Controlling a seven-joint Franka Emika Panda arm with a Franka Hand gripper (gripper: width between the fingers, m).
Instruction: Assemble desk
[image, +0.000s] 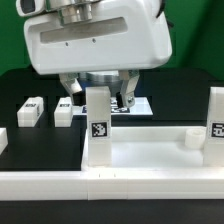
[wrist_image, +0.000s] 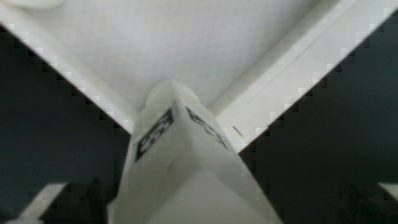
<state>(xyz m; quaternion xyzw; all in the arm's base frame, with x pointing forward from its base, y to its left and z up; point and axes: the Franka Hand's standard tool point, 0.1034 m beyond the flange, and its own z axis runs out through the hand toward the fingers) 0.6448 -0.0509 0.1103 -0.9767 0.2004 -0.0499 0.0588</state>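
The desk slab (image: 150, 152) lies flat and white, with a raised rim, in the middle of the exterior view. A square white leg (image: 97, 125) with a black-and-white tag stands upright in the slab's corner on the exterior view's left. A second tagged leg (image: 215, 118) stands at the right corner. My gripper (image: 98, 93) hangs over the first leg's top, open, with a finger on each side and a gap to the leg. In the wrist view the leg (wrist_image: 178, 150) rises from the slab's corner (wrist_image: 196, 50). A dark fingertip (wrist_image: 43, 203) shows well clear of it.
Two loose tagged legs (image: 32, 110) (image: 64, 112) lie on the black table on the exterior view's left. A low round socket (image: 190, 137) rises from the slab near the right leg. The marker board (image: 140, 105) lies behind the gripper. Long white rails (image: 110, 187) run along the front.
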